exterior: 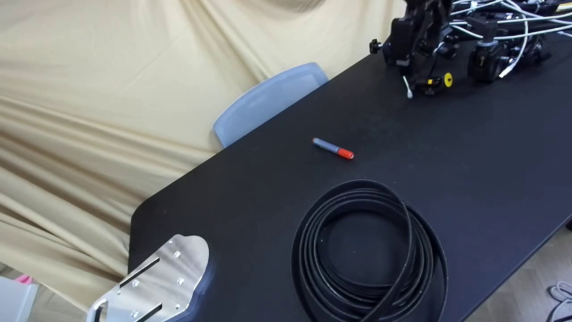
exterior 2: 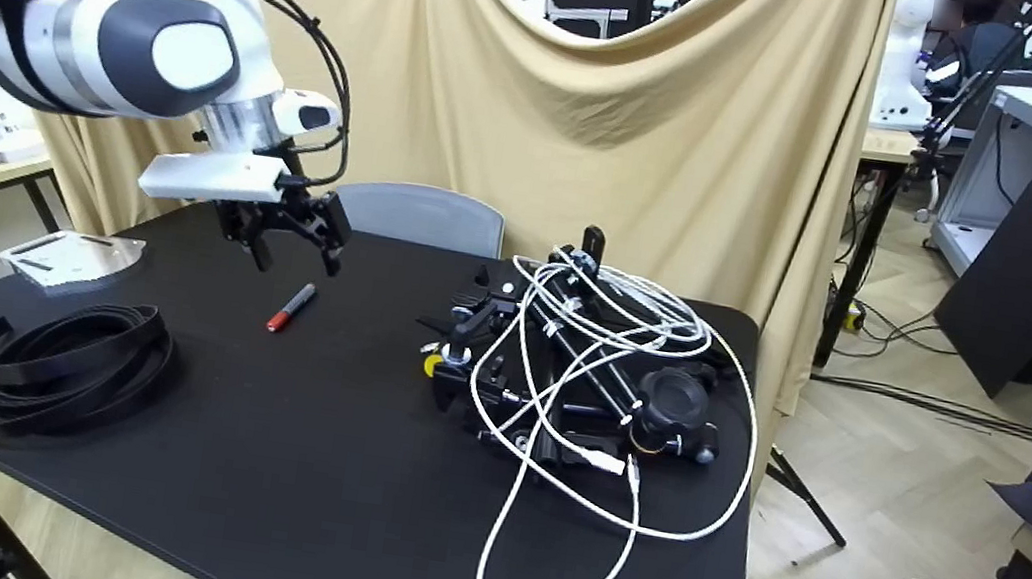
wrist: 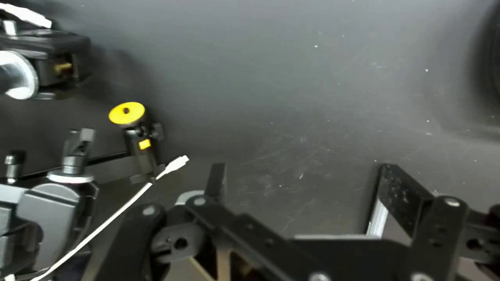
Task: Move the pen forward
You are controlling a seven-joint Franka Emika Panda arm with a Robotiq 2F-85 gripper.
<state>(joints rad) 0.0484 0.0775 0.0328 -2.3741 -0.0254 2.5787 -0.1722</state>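
A beige cloth curtain (exterior 2: 459, 120) hangs at twelve o'clock in an exterior view, behind a long black table (exterior 2: 330, 465). From ten o'clock there reaches the white-and-grey jointed robot arm (exterior 2: 193, 57). In an exterior view, a jumble of black tubular stand parts (exterior: 482, 62) with looping white cables (exterior: 506, 70) sits on the table at two o'clock. A pale blue rounded chair back (exterior: 270, 105) shows near twelve, a loosely wound coil of flat black cable (exterior: 308, 250) lies between four and five, and a slotted silvery metal plate (exterior: 158, 281) between seven and eight. The black two-fingered gripper (exterior 2: 297, 265) hangs above the table, its jaws spread wide in the wrist view. The short marker-like pen (exterior: 333, 148) with blue-grey barrel and red cap lies on the table at eleven o'clock from the coil, its cap toward four o'clock
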